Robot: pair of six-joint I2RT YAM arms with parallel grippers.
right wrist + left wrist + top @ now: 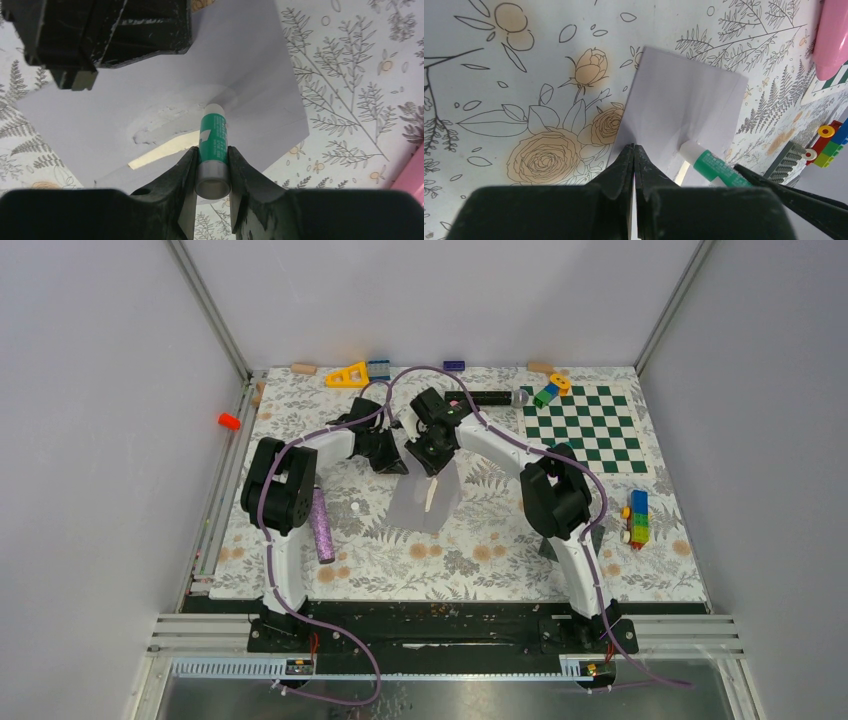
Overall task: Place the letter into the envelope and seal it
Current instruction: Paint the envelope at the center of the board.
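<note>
If glue stick (214,137), clamped in right gripper (211,152), drags, envelope (684,100) slips from under left gripper (634,147) pressing on it near its left edge.

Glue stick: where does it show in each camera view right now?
Top external: hidden under the right claw.
Left wrist: glue stick lower right, tip on the envelope.
Right wrist: bottom centre, clamped in the right claw.
Shared landmark: the envelope, in all three.
</note>
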